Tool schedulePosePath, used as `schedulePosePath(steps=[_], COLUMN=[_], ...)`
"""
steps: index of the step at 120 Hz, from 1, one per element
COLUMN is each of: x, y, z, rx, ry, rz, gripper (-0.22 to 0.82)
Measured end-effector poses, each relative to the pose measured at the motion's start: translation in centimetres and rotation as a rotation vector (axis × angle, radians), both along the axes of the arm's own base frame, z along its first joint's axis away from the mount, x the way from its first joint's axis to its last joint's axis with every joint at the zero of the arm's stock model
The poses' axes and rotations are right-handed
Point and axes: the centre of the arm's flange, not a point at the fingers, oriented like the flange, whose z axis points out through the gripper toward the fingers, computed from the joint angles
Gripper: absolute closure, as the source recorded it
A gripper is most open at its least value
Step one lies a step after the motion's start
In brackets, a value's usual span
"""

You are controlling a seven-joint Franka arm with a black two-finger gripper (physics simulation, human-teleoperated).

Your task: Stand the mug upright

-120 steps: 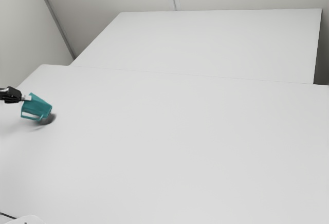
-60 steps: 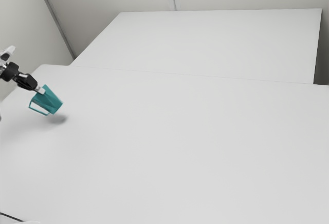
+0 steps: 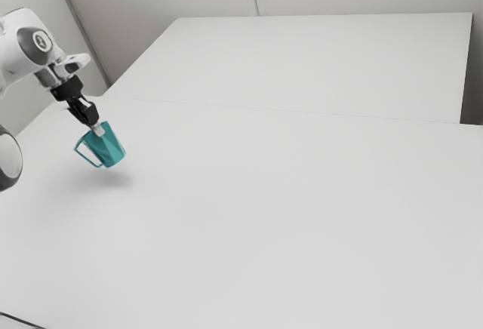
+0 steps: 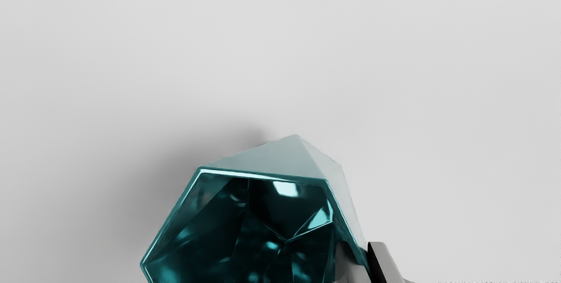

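Mug [image 3: 109,148] swung closer to upright, left side of the exterior view, so we're getting there, our gripper [image 3: 98,129] pinched nearly closed on its wall.

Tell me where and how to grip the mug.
I'd pinch the rim from above, one jaw inside and one outside: the wall is thin, and the tilted mug opens toward the gripper, which holds it that way now.

Exterior view: arm [image 3: 21,48] above the claw [image 3: 96,129] cut off by the edge; interior of the mug [image 3: 111,148], at the claw's tips, hidden by its wall. Wrist view: mug's rim and both fingers cut off beside the claw; counter [image 4: 280,55] beyond likewise cut off
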Motion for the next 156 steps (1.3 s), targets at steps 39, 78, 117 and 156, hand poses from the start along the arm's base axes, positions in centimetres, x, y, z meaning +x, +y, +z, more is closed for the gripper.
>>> schedulePosePath(steps=[39, 78, 117, 156], x=[-2.6, -3.8, -5.6, -6.2], y=[-6.7, -15.0, -19.5, -23.7], z=[1.3, 1.6, 0.1, -2.9], rx=[0.088, 0.175, 0.271, 0.355], ry=[0.018, 0.015, 0.037, 0.018], rz=[-0.021, -0.079, -0.071, -0.053], gripper=[0.79, 0.79, 0.79, 0.79])
